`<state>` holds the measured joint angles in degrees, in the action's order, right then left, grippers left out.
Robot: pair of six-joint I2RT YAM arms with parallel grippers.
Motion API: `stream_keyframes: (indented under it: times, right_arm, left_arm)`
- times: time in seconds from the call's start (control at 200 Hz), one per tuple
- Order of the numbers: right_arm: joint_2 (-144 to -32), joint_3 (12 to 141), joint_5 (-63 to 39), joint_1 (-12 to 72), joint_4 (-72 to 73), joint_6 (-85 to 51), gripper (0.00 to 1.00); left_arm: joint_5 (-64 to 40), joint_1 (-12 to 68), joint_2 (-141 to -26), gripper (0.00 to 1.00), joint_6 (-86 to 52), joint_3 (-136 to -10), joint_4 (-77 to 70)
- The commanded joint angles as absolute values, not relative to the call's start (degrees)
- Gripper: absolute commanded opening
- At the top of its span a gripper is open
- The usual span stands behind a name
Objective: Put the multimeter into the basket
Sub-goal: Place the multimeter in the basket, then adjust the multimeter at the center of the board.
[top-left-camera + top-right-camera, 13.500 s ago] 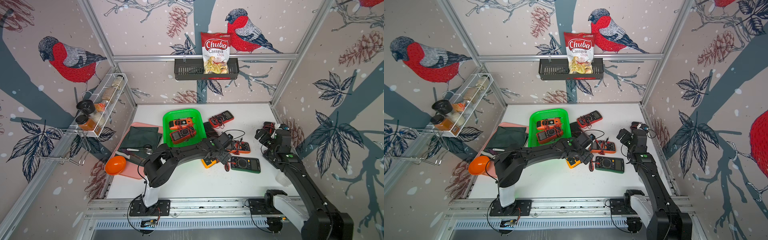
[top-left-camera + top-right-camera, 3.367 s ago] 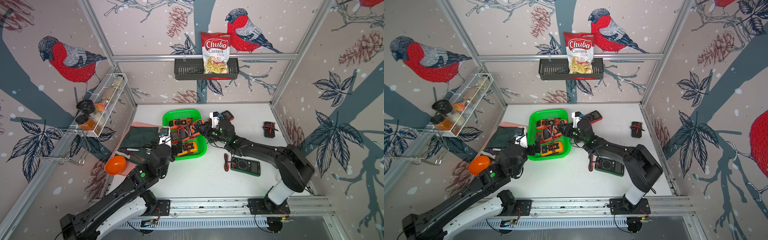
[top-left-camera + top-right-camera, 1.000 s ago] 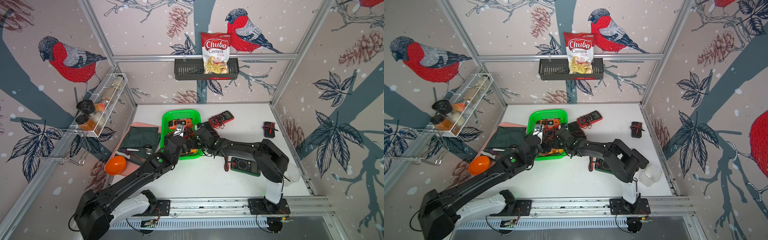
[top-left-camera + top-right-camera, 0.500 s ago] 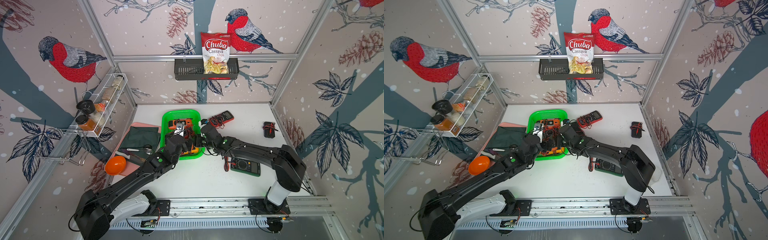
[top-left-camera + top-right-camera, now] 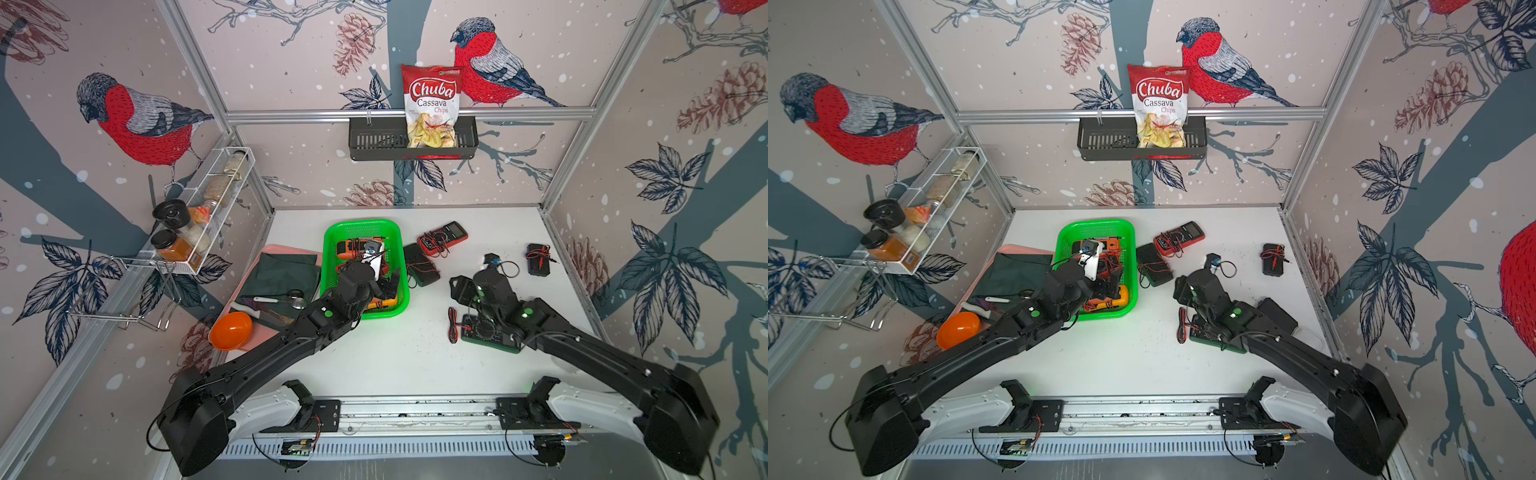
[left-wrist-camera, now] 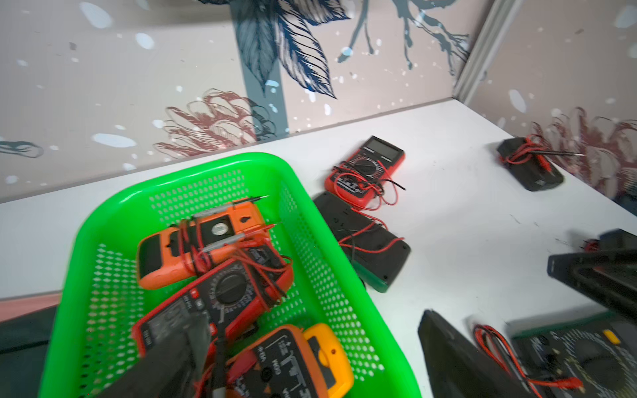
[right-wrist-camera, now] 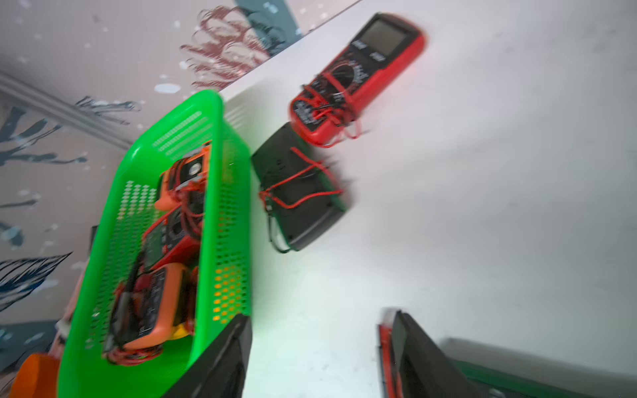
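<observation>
The green basket stands at the table's back left and holds four multimeters: two orange ones, a red one and a yellow one. My left gripper hangs open over the basket's near right corner. My right gripper is open above bare table right of the basket, holding nothing. On the table lie a red multimeter, a black face-down one, a green one under the right arm and a small black one.
A pink tray left of the basket carries a dark cloth, a spoon, a knife and an orange bowl. A white wire rack with jars hangs on the left wall. A black shelf basket with a chips bag hangs on the back wall.
My right gripper has opened and drawn back out of the basket to the right, stopping over the green multimeter. The left gripper has stayed over the basket, open.
</observation>
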<state>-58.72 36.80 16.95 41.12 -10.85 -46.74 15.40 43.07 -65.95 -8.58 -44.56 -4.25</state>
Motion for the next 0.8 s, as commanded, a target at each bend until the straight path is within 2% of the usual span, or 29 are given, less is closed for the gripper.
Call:
stream_keyframes:
  times: [0.0,0.19,0.475,0.795]
  right_arm:
    - [-51.2,32.8,22.2,38.6,-19.7,-50.8,0.78]
    - [-41.3,28.3,23.6,33.3,-30.1,-55.5,1.0]
    - [-37.6,21.7,18.5,24.6,-31.3,-56.9,1.0]
    - [-37.1,15.2,11.7,19.5,-26.1,-58.1,1.0]
  left_arm:
    - [6.8,44.5,-68.8,0.98,-5.7,-45.7,-10.7]
    - [1.8,50.1,-76.3,0.98,5.2,-48.4,-13.2]
    - [-16.2,53.0,-87.4,0.98,22.2,-51.0,-16.6]
    - [-23.0,53.5,-92.4,0.98,25.1,-54.0,-15.2]
